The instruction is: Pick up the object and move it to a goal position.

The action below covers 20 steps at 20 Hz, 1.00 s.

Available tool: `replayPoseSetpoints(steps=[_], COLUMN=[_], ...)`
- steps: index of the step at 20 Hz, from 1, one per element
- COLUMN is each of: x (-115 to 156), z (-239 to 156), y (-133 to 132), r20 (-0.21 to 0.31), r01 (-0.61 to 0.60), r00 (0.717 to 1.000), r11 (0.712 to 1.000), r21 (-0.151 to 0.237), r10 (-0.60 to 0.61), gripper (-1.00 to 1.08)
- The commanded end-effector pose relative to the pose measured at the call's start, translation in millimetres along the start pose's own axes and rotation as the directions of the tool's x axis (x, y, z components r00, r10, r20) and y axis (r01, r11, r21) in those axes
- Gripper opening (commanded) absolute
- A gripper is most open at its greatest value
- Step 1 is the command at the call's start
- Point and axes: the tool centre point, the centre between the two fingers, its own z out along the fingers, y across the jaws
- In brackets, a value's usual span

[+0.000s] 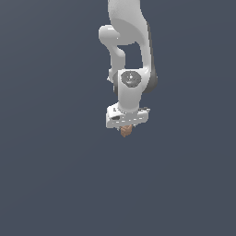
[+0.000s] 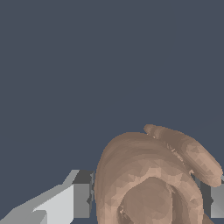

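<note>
Flat slate-grey background fills both views, with no edge or seam to mark where a surface begins. From the upper part of the exterior view the white arm hangs down, its wrist pointing straight downward and ending in the broad white pincer. Under the middle of the pincer body a small brown lump, the object, pokes out, far narrower than the body above it. No shadow or contact line shows beneath it, so whether it is lifted or resting on something cannot be told from this view.

The wrist view shows the object close up: a rounded, lumpy brown form with paler tan ridges curling around a central hollow, and one thicker lobe standing out along its outer edge. A grey and white finger sits right against one flank, and a second finger shows at the opposite flank. The pincer is closed in on the object, gripping it between the two fingers
</note>
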Motion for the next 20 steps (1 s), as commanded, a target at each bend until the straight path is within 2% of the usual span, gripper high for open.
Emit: replayPoseSetpoints(steps=[1, 20], x=[-5, -47], z=[-19, -187], y=[-14, -137], r20=[-0.001, 0.0], r01=[0.001, 0.001], r00=[1.0, 1.0], r11=[1.0, 1.0], r21=[0.0, -0.002], r10=[-0.001, -0.001], gripper=[-1.0, -1.0])
